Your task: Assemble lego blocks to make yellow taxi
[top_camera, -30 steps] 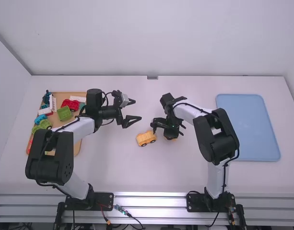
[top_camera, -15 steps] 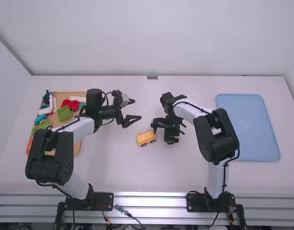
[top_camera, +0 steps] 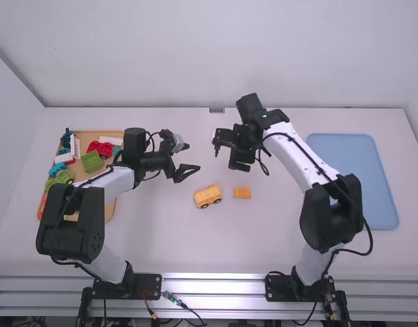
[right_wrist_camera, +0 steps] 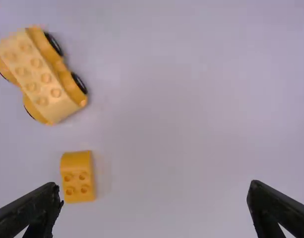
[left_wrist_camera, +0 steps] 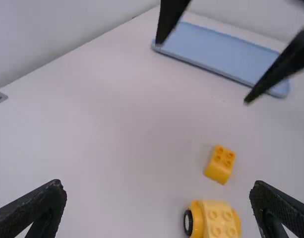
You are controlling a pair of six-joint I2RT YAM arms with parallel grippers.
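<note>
"Two pieces shown?"

"Yellow wheeled plastic car base (top_camera: 208, 196), center frame; small yellow plastic brick (top_camera: 242, 193) just to its right."

"Pictured above them?"

"Left gripper (top_camera: 194, 156) and right gripper (top_camera: 226, 157), each spread wide, holding nothing."

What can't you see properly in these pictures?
- Tan tray, high view: the left arm hides part.
- Yellow wheeled car, left wrist view: the bottom edge cuts it off.
- Blue tray, left wrist view: the right gripper covers bits.
</note>
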